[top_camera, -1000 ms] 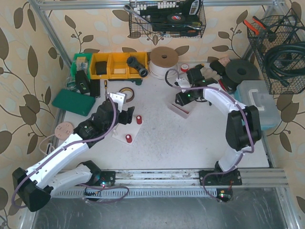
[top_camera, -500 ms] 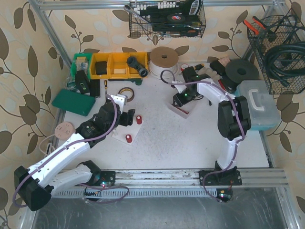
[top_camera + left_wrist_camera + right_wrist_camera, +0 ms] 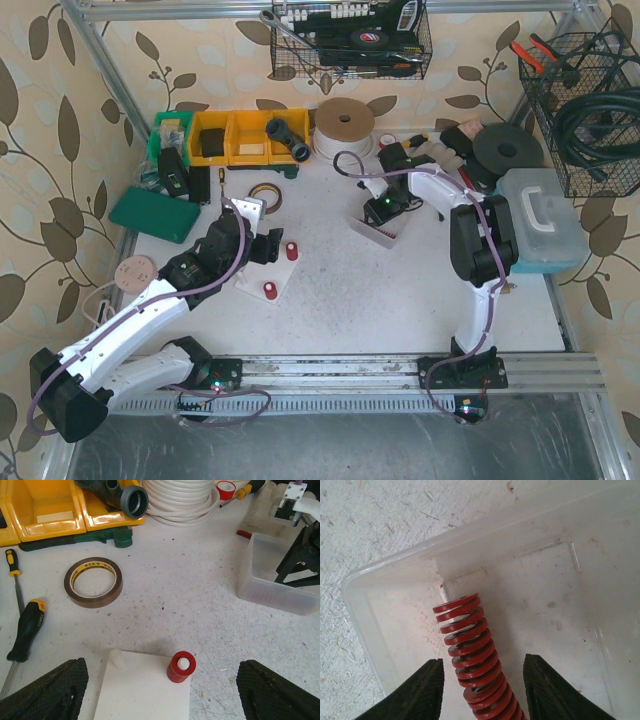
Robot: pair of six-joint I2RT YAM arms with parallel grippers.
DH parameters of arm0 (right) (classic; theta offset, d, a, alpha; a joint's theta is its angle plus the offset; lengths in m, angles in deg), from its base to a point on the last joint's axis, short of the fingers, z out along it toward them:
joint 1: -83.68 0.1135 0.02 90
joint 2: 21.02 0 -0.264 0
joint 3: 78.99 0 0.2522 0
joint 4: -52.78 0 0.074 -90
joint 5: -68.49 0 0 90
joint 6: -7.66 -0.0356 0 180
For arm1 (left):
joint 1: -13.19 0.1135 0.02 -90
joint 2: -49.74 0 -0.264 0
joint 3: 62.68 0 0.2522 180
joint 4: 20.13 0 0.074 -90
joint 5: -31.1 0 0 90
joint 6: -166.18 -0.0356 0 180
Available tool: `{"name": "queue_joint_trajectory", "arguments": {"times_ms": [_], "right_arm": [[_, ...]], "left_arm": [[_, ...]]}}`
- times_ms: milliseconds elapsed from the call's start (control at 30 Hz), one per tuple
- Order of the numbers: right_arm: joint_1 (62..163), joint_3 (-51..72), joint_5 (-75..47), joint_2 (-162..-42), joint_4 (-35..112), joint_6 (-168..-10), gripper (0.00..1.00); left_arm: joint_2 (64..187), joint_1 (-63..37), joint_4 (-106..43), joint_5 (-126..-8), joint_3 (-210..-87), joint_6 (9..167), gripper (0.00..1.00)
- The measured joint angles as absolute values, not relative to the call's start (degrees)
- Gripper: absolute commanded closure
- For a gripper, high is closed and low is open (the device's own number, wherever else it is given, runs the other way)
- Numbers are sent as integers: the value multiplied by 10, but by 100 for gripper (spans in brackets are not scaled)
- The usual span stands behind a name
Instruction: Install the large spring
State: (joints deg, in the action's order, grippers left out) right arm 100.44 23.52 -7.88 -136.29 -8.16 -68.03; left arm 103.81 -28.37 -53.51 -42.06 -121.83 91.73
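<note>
A large red spring [image 3: 475,655] lies in a clear plastic tray [image 3: 365,625]. My right gripper [image 3: 482,690] is open, its two fingers either side of the spring without touching it. In the top view the right gripper [image 3: 383,208] is down in the tray [image 3: 372,231]. A white plate [image 3: 258,280] holds two small red springs [image 3: 291,250] on pegs. In the left wrist view one small red spring [image 3: 181,666] sits on a peg, and a bare white peg [image 3: 116,657] stands at the plate's far left. My left gripper [image 3: 160,692] is open and empty above the plate [image 3: 140,695].
A tape roll [image 3: 93,581], a screwdriver [image 3: 27,629], yellow bins [image 3: 240,137], a white cable coil [image 3: 340,128] and a green case [image 3: 152,214] stand left and behind. A pale blue toolbox [image 3: 540,220] and black discs [image 3: 505,150] are to the right.
My right arm has turned its wrist slightly and lowered the gripper into the tray, over the large spring. The left arm has barely moved.
</note>
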Motion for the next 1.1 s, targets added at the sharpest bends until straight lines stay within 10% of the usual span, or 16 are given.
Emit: {"name": "queue_joint_trajectory", "arguments": {"times_ms": [467,1100], "right_arm": [[1003,259,-125,-1407,-105,-667,71],[1014,256,-100,-1393,-70,-688,62]], "left_arm": [[1037,-284,-535,-411,-1218,924,16],[1032,-284,-535,-410,-1217,927,16]]}}
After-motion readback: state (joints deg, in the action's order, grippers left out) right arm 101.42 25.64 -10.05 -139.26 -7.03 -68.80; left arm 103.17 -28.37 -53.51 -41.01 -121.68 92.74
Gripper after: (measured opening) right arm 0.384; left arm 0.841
